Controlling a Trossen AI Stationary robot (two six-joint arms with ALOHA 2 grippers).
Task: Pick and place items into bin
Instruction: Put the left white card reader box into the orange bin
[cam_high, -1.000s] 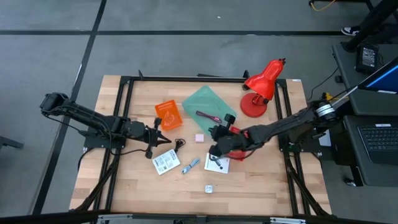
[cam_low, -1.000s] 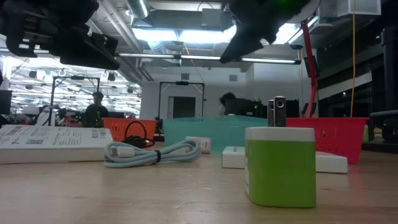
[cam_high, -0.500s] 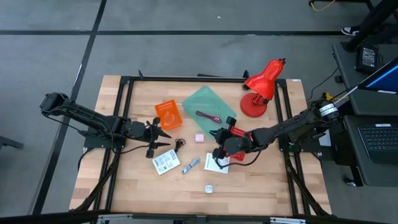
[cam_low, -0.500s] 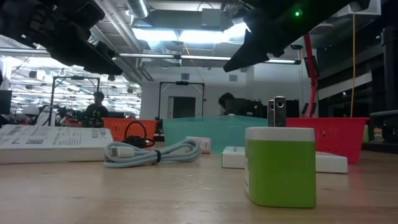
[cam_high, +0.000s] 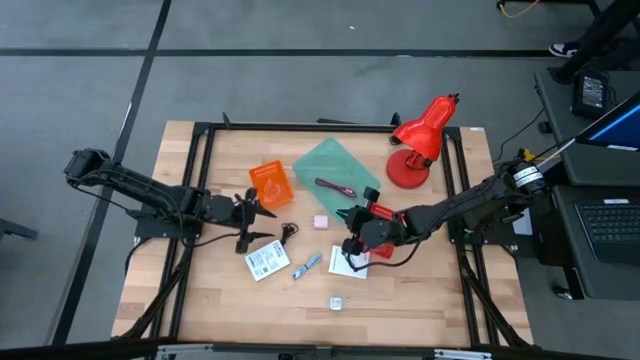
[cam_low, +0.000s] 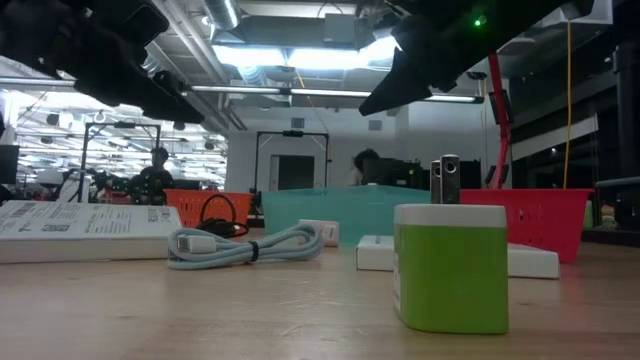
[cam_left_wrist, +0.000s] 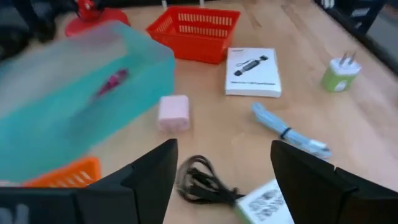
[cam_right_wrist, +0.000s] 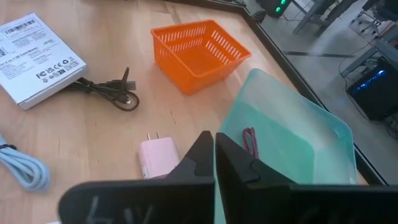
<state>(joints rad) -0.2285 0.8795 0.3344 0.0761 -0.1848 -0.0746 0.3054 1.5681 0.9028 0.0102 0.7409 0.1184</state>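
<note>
Cable (cam_high: 334, 187) in bin (cam_high: 336, 170) — basket (cam_high: 270, 186) left, lamp (cam_high: 421, 142) right.

Bare worktop (cam_high: 215, 300) lies along the near edge; toward the middle, the orange basket (cam_high: 270, 186), teal bin (cam_high: 335, 172) and red lamp (cam_high: 420, 140) crowd passage.

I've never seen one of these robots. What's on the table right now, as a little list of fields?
Bins: teal bin, orange basket, red basket
In teal bin: maroon cable
Loose on table: black cable, pink plug, pale blue cable, white box, white card, green plug
Left gripper: open, above the black cable
Right gripper: shut, holding nothing, above the near corner of the teal bin
Other: red lamp
</note>
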